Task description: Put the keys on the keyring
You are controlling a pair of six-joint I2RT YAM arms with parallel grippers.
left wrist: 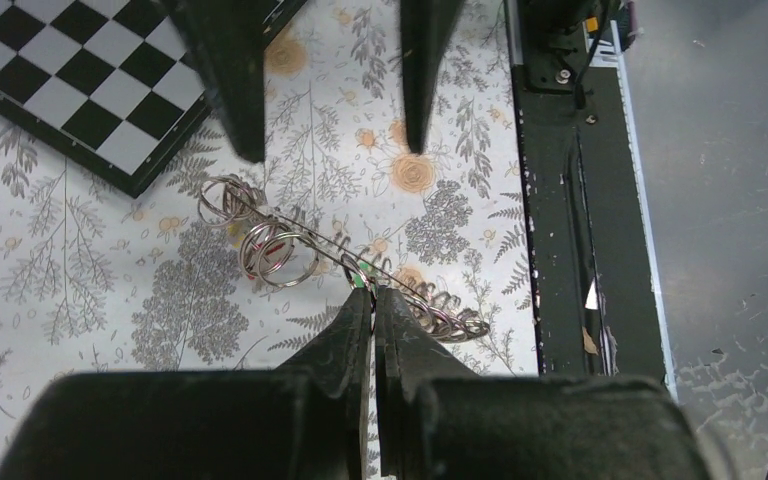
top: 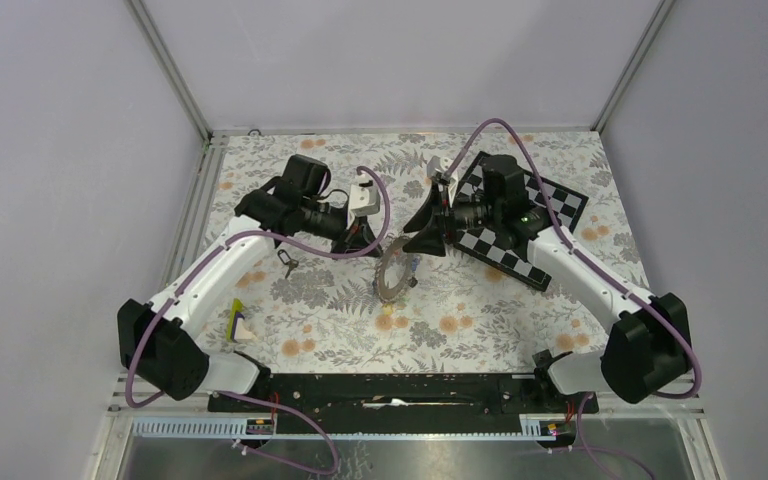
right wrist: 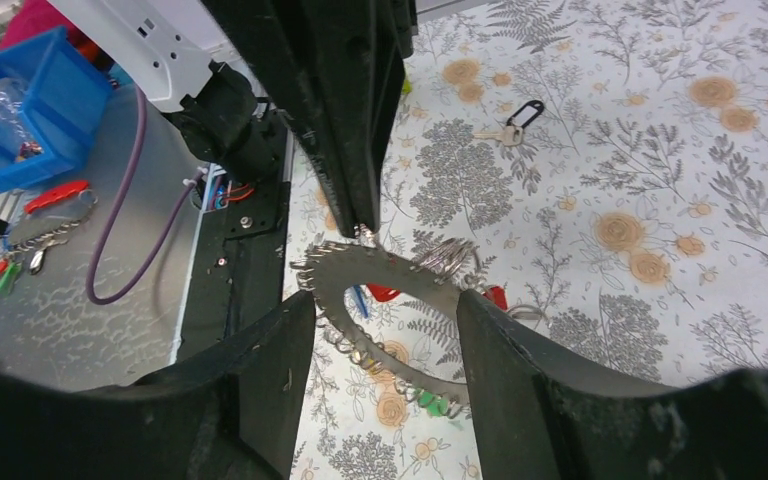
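Right now my left gripper [left wrist: 372, 300] is clenched on the rim of the keyring [right wrist: 400, 272], its two fingers pressed together with the grey metal pinched between the tips. From my left wrist the ring shows almost edge-on, a slanted line running from 10 o'clock down to 4 o'clock, with small split rings [left wrist: 278, 255] threaded along it. In the top view it stands tilted up off the flowered table [top: 480, 310], near the table's middle.

My right gripper [right wrist: 385, 300] is released. Its jaws stand wide apart, one on each side of the ring's broad face, and I cannot tell whether either finger touches the metal. Around the ring's open centre I can make out a red key [right wrist: 493, 297] at 3 o'clock and a blue key [right wrist: 360, 300] at 9 o'clock; both are partly hidden by the disc.

Seen from above, a black key [top: 288, 262] lies flat on the cloth at 9 o'clock from the ring, well apart from it. A yellow key [top: 236, 320] lies farther out at 8 o'clock. The chequered board [top: 530, 225] sits at 2 o'clock, under my right arm.
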